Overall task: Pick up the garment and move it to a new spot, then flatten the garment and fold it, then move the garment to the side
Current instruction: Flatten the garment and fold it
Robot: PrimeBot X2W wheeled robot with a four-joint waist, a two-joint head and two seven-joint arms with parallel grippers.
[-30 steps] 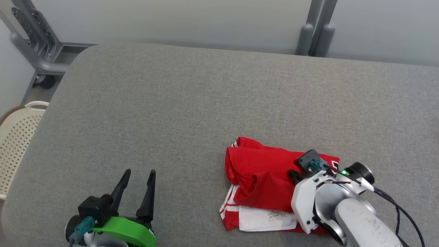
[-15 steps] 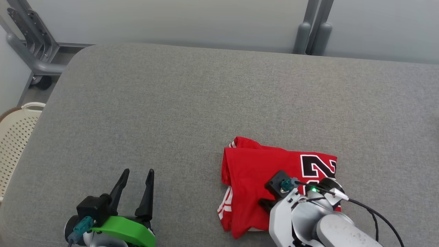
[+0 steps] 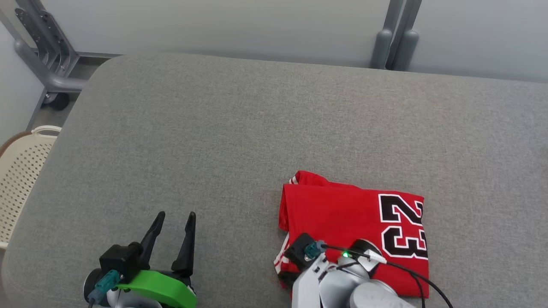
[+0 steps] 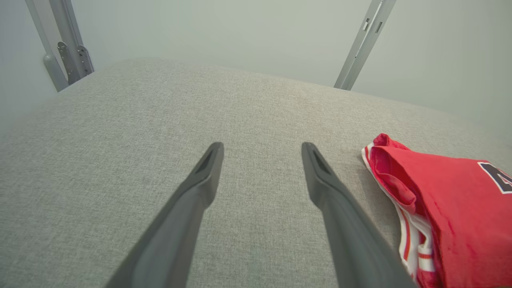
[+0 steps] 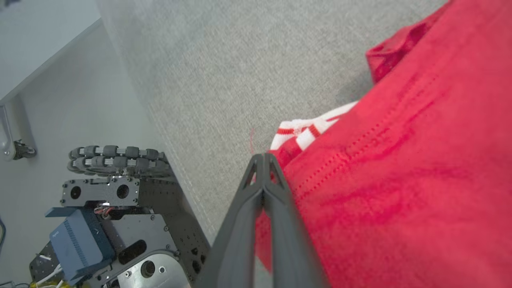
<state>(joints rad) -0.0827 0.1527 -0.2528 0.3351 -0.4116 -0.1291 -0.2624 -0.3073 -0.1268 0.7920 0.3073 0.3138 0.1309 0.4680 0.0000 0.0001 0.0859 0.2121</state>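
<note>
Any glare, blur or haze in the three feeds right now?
Head view: even diffuse light, no glare, the 23 on the garment reads sharp. Left wrist view: hazy, low contrast; left gripper fingers soft near the lens. Right wrist view: garment stitching crisp, right gripper fingers slightly soft at the bottom edge.

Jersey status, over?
Left gripper open, apart from jersey. Right gripper shut at jersey's near-left corner. Jersey folded, number 23 up. No obstruction seen.
</note>
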